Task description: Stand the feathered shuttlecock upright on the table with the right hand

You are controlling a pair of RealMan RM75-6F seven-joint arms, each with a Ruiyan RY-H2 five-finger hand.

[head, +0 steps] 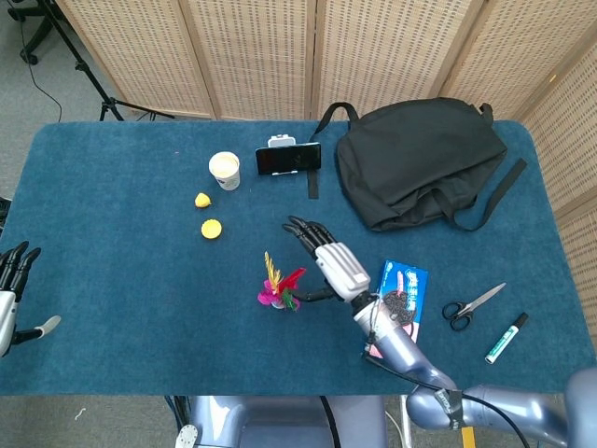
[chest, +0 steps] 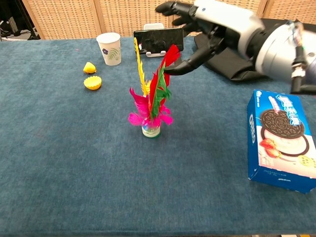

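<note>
The feathered shuttlecock (chest: 150,106) stands upright on its base on the blue tabletop (chest: 74,163), near the middle, feathers pointing up. The right hand (chest: 207,24) hovers just beside and above the feather tips with its fingers spread, holding nothing. To the right lies a blue cookie box (chest: 279,140). Behind stand a paper cup (chest: 109,48) and a propped phone (chest: 158,39), with a black bag (head: 415,159) further right. The left hand (head: 11,289) is held open above the tabletop's left edge.

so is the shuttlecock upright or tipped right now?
Upright: the shuttlecock stands on its base on the table, feathers pointing up, in the chest view.
</note>
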